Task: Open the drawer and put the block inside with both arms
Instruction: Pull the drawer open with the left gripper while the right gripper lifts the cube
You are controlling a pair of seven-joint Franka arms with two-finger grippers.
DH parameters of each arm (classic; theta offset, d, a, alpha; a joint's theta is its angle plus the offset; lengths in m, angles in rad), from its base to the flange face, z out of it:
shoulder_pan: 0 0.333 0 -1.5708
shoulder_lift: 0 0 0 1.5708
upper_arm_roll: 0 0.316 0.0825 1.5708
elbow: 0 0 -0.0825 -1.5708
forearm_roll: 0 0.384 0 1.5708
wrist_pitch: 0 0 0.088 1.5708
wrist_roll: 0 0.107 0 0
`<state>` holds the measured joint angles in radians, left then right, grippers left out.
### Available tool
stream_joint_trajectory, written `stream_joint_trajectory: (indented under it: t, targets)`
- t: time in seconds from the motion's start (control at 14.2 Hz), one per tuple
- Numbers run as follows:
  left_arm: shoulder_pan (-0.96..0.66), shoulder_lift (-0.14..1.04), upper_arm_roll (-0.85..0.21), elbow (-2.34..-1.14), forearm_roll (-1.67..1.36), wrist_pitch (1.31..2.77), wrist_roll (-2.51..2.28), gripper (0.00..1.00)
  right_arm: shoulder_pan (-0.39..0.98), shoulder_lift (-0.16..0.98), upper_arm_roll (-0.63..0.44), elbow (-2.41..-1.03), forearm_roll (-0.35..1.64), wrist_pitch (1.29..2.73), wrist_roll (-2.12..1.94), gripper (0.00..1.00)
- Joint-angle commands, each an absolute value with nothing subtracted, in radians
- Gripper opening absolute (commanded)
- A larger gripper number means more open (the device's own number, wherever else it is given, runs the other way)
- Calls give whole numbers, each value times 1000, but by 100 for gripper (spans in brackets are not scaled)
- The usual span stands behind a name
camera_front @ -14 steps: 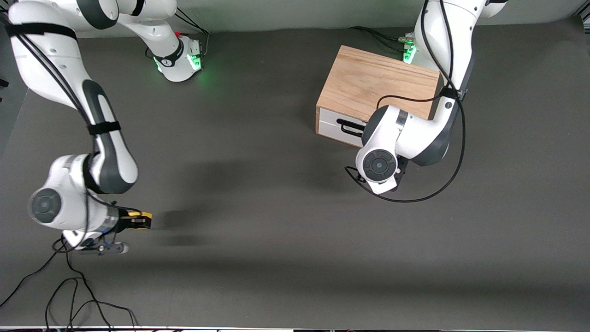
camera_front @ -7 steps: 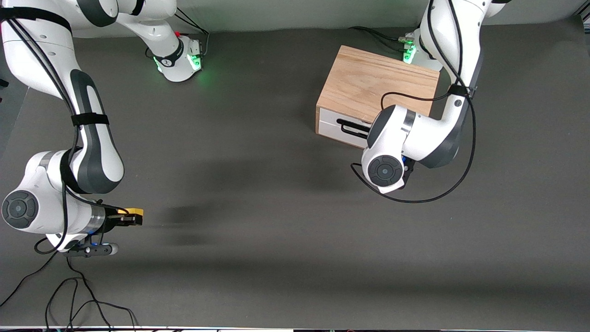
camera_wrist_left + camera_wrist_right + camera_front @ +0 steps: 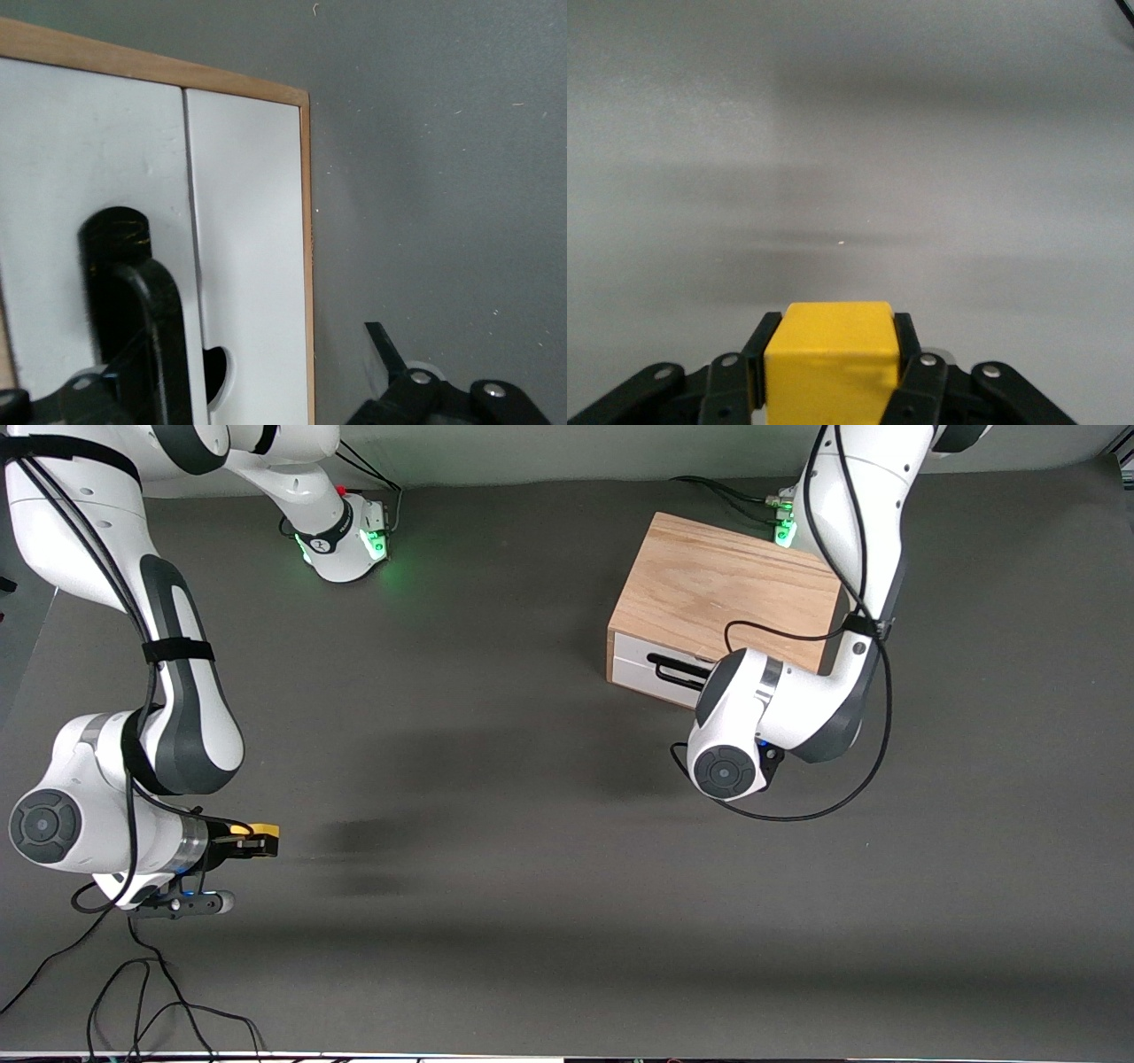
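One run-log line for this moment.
small yellow cube: in right pincer | white-fronted drawer: shut | left pincer: open at black wire handle

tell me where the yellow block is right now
The small yellow cube block is clamped in the right pincer, above the dark table at the right arm's end.

Not much extra that we can spot here tbh. The table (image 3: 532, 797) has a dark grey matte top, plain all over. We see soft blurry shadows (image 3: 372, 837) smeared across it in a few bands, and in the right wrist view they show as darker stripes on the same surface, with one tiny pale speck (image 3: 841, 241) sitting on it. A bunch of loose black cables (image 3: 151, 992) loop around in one corner, near the table edge closest to the front camera. Along the farthest edge we get a lighter grey-green backdrop (image 3: 549, 452).
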<state>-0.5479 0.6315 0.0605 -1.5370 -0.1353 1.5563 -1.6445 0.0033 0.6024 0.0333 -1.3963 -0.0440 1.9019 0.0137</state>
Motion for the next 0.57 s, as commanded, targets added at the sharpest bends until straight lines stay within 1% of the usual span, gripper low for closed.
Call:
stream_joint_trajectory:
  t: [0.0, 0.14, 0.49]
  targets:
    - [-558, 647, 66, -1531, -143, 1580, -1652, 100, 20, 568, 31, -1393, -57, 1862, 5, 0]
    - [-557, 647, 66, -1529, -143, 1624, -1651, 100, 20, 568, 31, -1394, -57, 1862, 9, 0]
    - [-551, 653, 69, -1520, -124, 1788, -1631, 100, 26, 566, 29, -1379, -57, 1862, 11, 0]
